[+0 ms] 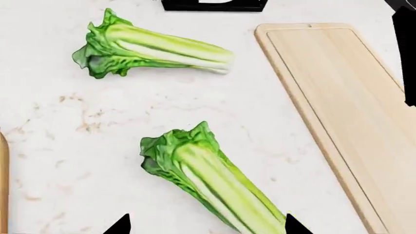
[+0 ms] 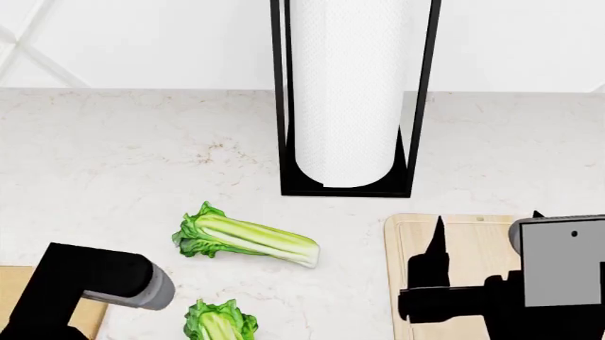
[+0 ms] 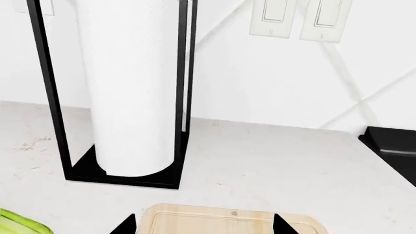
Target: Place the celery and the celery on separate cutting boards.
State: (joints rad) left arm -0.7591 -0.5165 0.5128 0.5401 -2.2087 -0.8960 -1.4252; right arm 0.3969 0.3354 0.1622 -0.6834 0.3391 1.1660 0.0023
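Observation:
Two celery bunches lie on the white marble counter. The far celery (image 1: 156, 48) (image 2: 248, 239) lies crosswise. The near celery (image 1: 215, 180) (image 2: 220, 322) points its leaves toward the far one. My left gripper (image 1: 208, 229) is open above the near celery's stalk, with one fingertip on each side and no grip on it. The pale grooved cutting board (image 1: 351, 107) (image 2: 472, 241) (image 3: 227, 222) lies to the right. My right gripper (image 2: 487, 234) (image 3: 204, 226) is open and empty over that board's far end. Only an edge of the tan board (image 1: 3, 185) (image 2: 14, 283) shows at the left.
A black-framed paper towel holder (image 2: 352, 106) (image 3: 130, 97) stands behind the celery and the pale board, its base in the left wrist view (image 1: 215, 5). Wall switches (image 3: 299, 19) are on the back wall. A black object (image 3: 390, 146) sits at the counter's far right.

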